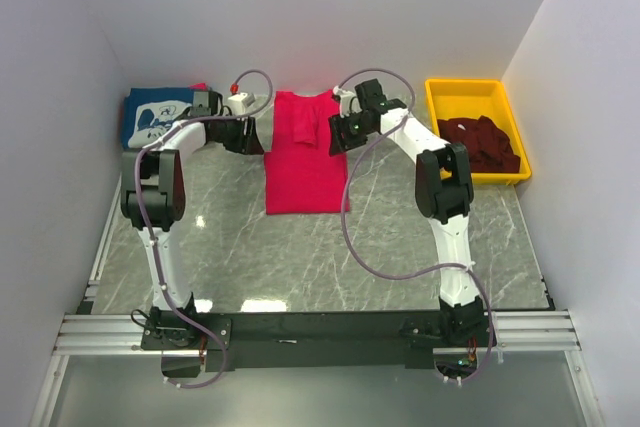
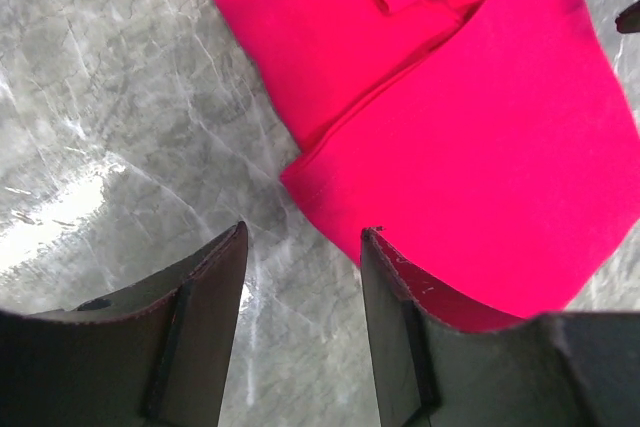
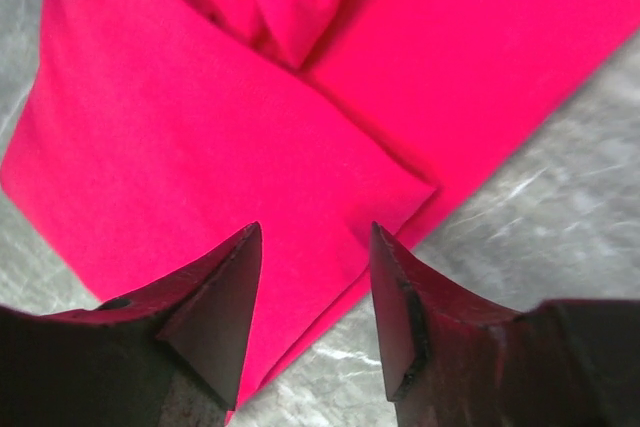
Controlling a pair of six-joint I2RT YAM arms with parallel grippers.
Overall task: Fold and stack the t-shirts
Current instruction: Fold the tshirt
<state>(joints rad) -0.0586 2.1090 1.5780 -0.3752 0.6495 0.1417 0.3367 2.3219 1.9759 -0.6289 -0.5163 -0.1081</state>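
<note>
The bright red t-shirt (image 1: pixel 305 162) lies flat on the marble surface (image 1: pixel 400 247), sides folded inward, both arms' jaws parted and empty.

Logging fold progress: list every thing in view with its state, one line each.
red t-shirt: flat on the table, sides folded inward, not stacked.
navy t-shirt: folded, at the far left corner.
maroon t-shirts: crumpled, unfolded, in the bin.
yellow bin: upright, holding the maroon heap.
left claw: open, empty, at the red shirt's left edge.
right claw: open, empty, over its right edge.
</note>
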